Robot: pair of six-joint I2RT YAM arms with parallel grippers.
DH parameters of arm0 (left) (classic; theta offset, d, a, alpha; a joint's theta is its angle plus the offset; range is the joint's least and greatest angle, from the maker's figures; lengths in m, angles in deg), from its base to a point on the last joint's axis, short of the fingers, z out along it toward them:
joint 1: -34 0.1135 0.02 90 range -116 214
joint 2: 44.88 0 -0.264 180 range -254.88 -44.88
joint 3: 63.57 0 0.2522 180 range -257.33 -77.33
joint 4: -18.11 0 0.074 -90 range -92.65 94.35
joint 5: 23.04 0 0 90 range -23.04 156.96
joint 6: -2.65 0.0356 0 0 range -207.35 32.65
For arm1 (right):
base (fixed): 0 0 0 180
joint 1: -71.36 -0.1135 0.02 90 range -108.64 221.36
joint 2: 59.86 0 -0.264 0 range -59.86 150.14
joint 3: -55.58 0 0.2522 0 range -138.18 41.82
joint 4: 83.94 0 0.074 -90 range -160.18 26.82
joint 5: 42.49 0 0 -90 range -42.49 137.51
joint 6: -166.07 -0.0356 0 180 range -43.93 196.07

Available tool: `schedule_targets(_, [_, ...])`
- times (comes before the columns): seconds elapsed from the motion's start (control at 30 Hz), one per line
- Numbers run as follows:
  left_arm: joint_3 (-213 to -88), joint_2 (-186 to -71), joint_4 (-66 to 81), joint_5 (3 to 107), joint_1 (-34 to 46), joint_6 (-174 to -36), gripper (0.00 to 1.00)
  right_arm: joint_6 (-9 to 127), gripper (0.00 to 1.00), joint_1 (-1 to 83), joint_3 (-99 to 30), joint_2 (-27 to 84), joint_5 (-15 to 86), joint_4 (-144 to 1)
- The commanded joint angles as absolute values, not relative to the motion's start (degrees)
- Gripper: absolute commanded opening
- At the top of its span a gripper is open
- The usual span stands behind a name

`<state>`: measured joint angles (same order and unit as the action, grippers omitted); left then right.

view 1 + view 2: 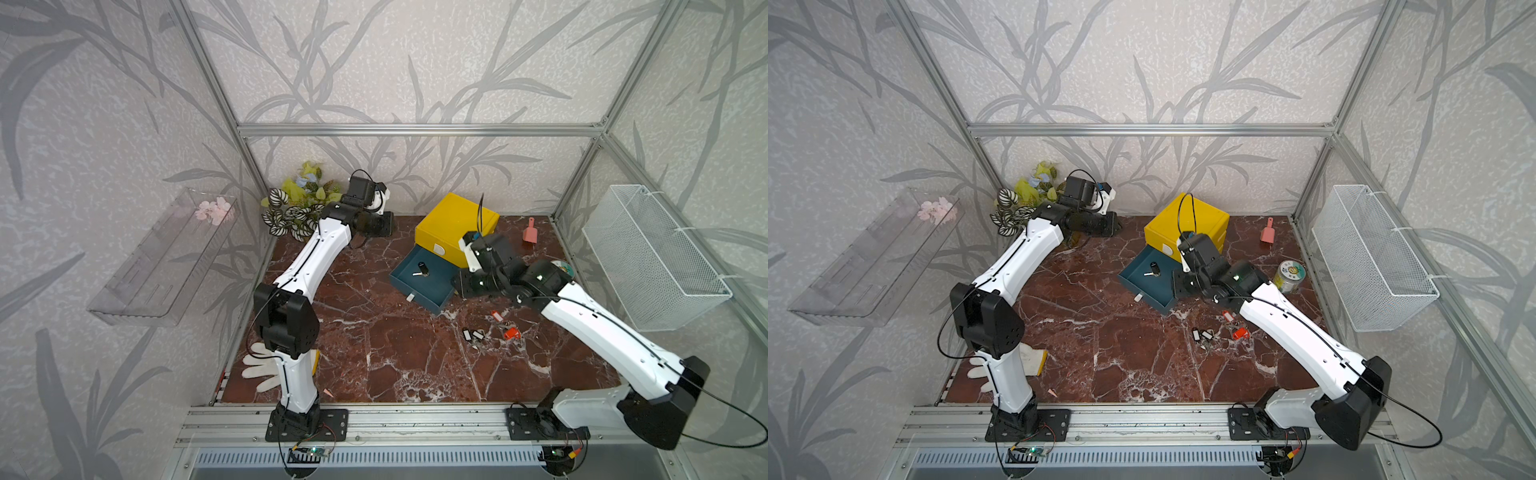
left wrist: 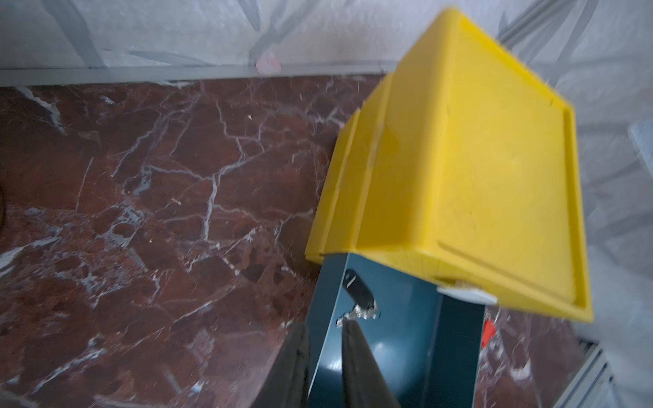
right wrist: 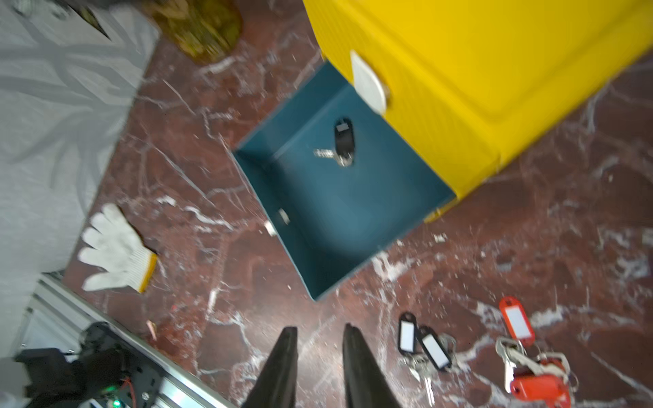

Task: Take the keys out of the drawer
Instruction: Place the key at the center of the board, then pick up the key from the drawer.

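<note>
The teal drawer (image 1: 428, 291) stands pulled out of the yellow cabinet (image 1: 453, 226). Inside it lies one bunch of keys (image 1: 420, 269) with a black tag, also visible in the right wrist view (image 3: 341, 141). Two more bunches of keys rest on the marble in front of the drawer: one with black-and-white tags (image 3: 422, 342) and one with red tags (image 3: 530, 360). My right gripper (image 3: 319, 328) hovers over the table by the drawer's right side, open and empty. My left gripper (image 2: 325, 326) is open and empty at the back left, pointing toward the drawer.
A pink scoop (image 1: 530, 235) and a round tin (image 1: 1289, 277) sit to the right of the cabinet. A white glove (image 1: 262, 370) lies front left, and a leafy plant (image 1: 295, 208) stands at the back left. A wire basket (image 1: 652, 257) hangs on the right wall.
</note>
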<state>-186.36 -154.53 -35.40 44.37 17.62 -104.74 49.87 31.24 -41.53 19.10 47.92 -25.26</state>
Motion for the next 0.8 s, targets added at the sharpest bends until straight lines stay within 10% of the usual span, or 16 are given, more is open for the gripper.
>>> schedule_targets(0.0, [-189.9,-161.8,-24.6,40.9,20.9,-116.8,0.21,57.8,0.29,31.4,-49.0,29.0,47.0,-24.3])
schedule_targets(0.27, [-212.9,-181.7,-28.8,40.6,21.2,-125.8,0.22,64.8,0.29,31.4,-61.4,45.5,50.3,-22.8])
schedule_targets(0.77, [-207.5,-180.9,-27.5,40.0,21.5,-129.1,0.22,71.6,0.27,31.2,-65.7,58.4,56.3,-19.9])
